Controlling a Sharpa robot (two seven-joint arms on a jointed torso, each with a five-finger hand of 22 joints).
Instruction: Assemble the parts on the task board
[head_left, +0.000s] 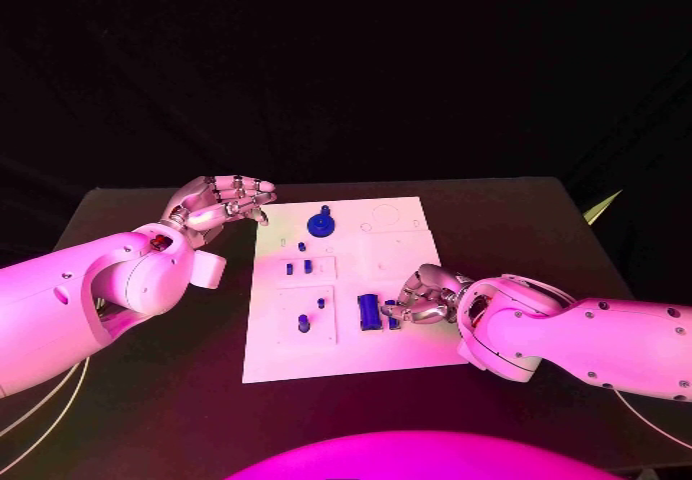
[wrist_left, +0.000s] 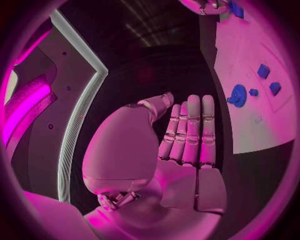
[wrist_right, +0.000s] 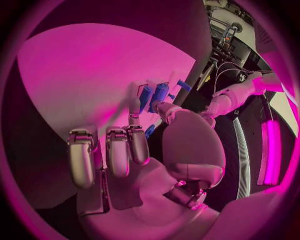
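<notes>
We see the flat white task board (head_left: 346, 290) at the middle of the black table (head_left: 519, 220), carrying small blue parts: a round knobbed piece (head_left: 322, 224) at its far edge and a cylinder (head_left: 369, 311) near its right side. The right hand (head_left: 415, 297) rests fingertips by that cylinder; whether it grips, we cannot tell. The left hand (head_left: 219, 205) hovers left, fingers apart, holding nothing.

right hand (wrist_right: 134, 150) hovers over the white task board (wrist_right: 81, 75), fingers curled near blue parts (wrist_right: 159, 94).
</notes>
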